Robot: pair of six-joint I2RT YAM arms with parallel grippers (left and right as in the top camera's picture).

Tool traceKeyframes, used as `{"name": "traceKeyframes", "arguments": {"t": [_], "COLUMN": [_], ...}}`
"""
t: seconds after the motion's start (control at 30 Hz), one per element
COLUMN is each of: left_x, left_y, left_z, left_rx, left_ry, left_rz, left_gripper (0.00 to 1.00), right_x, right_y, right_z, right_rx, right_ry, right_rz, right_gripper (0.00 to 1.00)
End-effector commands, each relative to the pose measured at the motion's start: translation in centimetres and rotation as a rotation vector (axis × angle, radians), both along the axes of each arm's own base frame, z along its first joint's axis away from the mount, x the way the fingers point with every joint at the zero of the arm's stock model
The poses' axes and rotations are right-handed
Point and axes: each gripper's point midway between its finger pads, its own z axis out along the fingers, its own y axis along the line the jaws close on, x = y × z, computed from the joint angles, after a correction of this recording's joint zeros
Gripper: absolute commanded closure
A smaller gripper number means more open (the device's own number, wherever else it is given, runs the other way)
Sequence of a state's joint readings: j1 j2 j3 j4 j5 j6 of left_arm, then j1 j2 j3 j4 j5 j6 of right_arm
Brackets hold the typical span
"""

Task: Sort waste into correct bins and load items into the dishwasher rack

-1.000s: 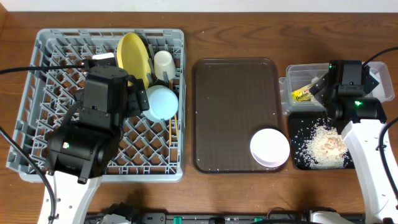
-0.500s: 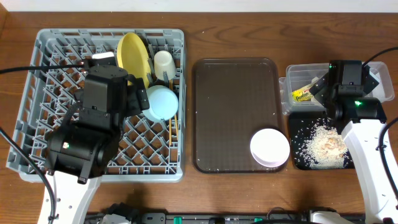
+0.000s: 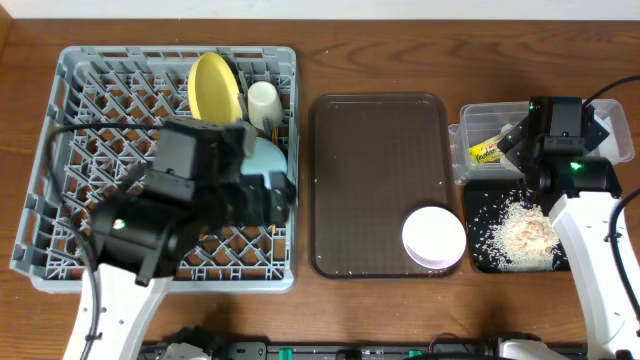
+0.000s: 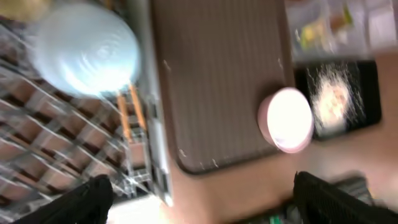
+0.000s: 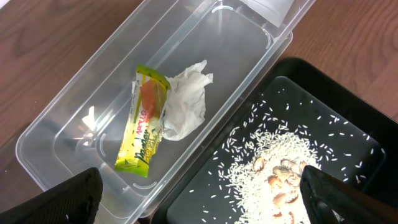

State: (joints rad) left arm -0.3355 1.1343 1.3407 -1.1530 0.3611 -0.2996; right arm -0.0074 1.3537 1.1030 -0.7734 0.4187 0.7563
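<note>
The white bowl (image 3: 434, 236) sits at the 5 o'clock corner of the brown tray (image 3: 370, 170), seemingly mouth up and not yet loaded. The yellow plate (image 3: 213, 85), white cup (image 3: 264, 103), pale blue bowl (image 4: 84, 53) and chopsticks (image 4: 127, 112) are in the dishwasher rack (image 3: 70, 150). Your left gripper (image 4: 205, 190) hangs over the rack's 3 o'clock edge, fingers spread wide with nothing between them. The right gripper (image 5: 199, 186) is just as wide and empty above the clear tub (image 5: 81, 124), which holds the wrapper (image 5: 148, 127) and napkin (image 5: 183, 106). The rice (image 5: 273, 168) lies in the black bin (image 5: 348, 137). The bowl looks rigid, smooth and probably slick — pinch its wall at the 9 o'clock rim, one finger inside and one outside, and grip firmly without squeezing hard.
</note>
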Motion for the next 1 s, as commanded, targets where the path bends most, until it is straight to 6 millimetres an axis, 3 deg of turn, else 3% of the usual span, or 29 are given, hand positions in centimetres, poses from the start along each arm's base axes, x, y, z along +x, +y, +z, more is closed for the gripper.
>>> {"name": "traceKeyframes", "arguments": {"t": [0.0,0.33,0.43,0.53,0.57,0.6,0.73,0.87,0.97], "left_x": [-2.3,-5.6,-5.1,-4.7,-4.0,-3.5,-3.2,-3.8,-4.5], "left_y": [-2.4,-7.6,-10.0,-11.1,-11.7,-12.2,-14.1,-17.2,-19.8], "left_z": [-1.7,-5.4,-5.1,-5.0,-4.6,-4.3,-4.6,-6.1,-7.7], "left_rx": [-0.045,-0.027,-0.058,-0.074,-0.095,-0.116,-0.175,-0.174,-0.177], "left_ry": [0.114,0.16,0.102,0.074,0.04,0.023,0.094,0.108,0.139], "left_rz": [-0.096,-0.309,-0.364,-0.383,-0.385,-0.38,-0.291,-0.356,-0.386], "left_gripper": [0.06,0.06,0.06,0.06,0.11,0.24,0.35,0.43,0.57], "right_x": [-0.1,-0.1,-0.1,-0.1,-0.1,-0.1,-0.1,-0.1,-0.1], "right_y": [-0.4,-0.4,-0.4,-0.4,-0.4,-0.4,-0.4,-0.4,-0.4], "right_z": [0.0,0.0,0.0,0.0,0.0,0.0,0.0,0.0,0.0], "right_rx": [-0.013,-0.013,-0.013,-0.013,-0.013,-0.013,-0.013,-0.013,-0.013], "right_ry": [0.006,0.007,0.007,0.007,0.007,0.007,0.007,0.007,0.007], "right_rz": [-0.003,-0.003,-0.004,-0.003,-0.003,-0.003,-0.003,-0.003,-0.003], "right_gripper": [0.01,0.01,0.01,0.01,0.01,0.01,0.01,0.01,0.01]}}
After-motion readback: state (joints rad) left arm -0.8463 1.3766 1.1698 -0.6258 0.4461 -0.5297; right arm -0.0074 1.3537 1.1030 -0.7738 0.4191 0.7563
